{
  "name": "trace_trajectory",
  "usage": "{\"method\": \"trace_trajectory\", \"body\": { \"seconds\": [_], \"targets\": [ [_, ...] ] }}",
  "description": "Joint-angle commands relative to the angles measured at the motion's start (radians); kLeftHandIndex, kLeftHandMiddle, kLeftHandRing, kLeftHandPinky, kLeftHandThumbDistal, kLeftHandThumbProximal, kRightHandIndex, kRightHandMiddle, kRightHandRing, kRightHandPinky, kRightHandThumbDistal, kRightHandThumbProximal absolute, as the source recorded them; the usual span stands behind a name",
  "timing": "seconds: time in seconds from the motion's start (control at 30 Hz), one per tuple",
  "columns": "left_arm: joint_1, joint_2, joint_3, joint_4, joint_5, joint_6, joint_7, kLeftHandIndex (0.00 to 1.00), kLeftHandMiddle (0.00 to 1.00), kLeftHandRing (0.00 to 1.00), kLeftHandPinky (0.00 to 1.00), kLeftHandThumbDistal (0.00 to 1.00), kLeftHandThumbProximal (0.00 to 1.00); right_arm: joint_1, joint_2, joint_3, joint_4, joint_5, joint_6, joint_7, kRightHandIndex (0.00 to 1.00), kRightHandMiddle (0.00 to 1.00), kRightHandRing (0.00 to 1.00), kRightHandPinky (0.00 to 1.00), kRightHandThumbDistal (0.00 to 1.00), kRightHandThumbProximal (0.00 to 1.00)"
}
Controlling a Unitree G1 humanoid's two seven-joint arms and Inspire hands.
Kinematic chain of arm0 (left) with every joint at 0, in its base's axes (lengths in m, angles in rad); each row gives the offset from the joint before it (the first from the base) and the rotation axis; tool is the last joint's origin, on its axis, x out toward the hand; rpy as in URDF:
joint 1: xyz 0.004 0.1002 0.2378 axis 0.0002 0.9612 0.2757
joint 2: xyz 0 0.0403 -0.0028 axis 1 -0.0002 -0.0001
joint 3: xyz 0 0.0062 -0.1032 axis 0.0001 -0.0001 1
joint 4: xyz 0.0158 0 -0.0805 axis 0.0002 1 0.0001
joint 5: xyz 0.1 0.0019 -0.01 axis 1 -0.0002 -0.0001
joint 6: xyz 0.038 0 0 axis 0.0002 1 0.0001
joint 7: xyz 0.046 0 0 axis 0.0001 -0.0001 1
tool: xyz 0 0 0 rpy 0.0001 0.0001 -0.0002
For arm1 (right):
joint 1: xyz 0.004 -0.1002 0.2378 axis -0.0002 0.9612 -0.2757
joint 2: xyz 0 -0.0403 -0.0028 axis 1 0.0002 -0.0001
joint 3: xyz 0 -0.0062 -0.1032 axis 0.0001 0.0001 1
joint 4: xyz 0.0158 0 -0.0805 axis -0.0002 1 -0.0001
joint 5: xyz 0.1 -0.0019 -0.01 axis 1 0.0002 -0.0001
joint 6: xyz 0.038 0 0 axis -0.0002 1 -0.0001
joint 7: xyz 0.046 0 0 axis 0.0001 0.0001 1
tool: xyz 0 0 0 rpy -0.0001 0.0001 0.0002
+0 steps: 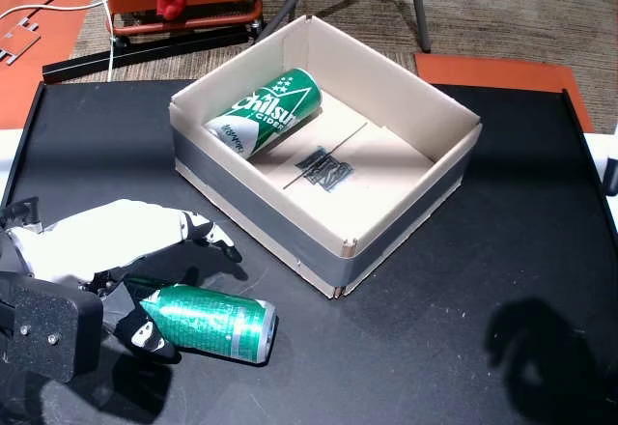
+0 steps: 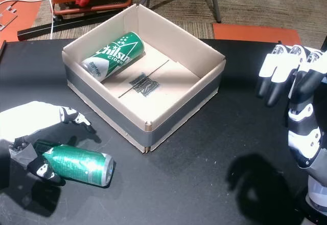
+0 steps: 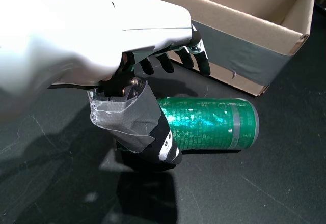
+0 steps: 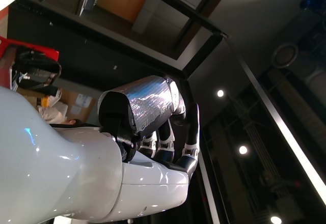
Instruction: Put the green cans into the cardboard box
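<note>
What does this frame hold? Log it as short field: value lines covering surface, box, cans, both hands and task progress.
surface: black table
box: open cardboard box, grey tape around its base
can in box: green can, lying tilted against a wall
can outside: second green can, on its side on the table
left hand: arched over that can's end, fingers apart, no closed grasp visible
right hand: raised at the table's right side, empty
progress: one can boxed, one left

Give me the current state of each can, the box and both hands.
Can in the box: lying tilted against a wall.
Can on the table: on its side, left hand around it.
Cardboard box: open-topped.
Left hand: fingers curled over can, not lifted.
Right hand: raised, empty.
</note>
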Motion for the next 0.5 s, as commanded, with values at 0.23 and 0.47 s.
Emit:
{"method": "trace_trajectory", "body": {
  "seconds": [0.23, 0.47],
  "targets": [
    [-0.015, -0.014, -0.02, 0.041, -0.009, 0.019, -0.011, 0.8, 0.85, 0.89, 0.8, 1.0, 0.0, -0.009, 0.011, -0.002, -0.016, -0.016, -0.01, -0.009, 0.24, 0.29, 0.26, 0.14, 0.74, 0.0],
    [-0.035, -0.04, -0.033, 0.082, 0.012, 0.031, 0.031, 0.79, 0.84, 0.88, 0.8, 1.0, 0.0, -0.013, 0.004, 0.012, -0.017, 0.011, 0.02, 0.007, 0.24, 0.29, 0.27, 0.16, 0.75, 0.0]
  ]
}}
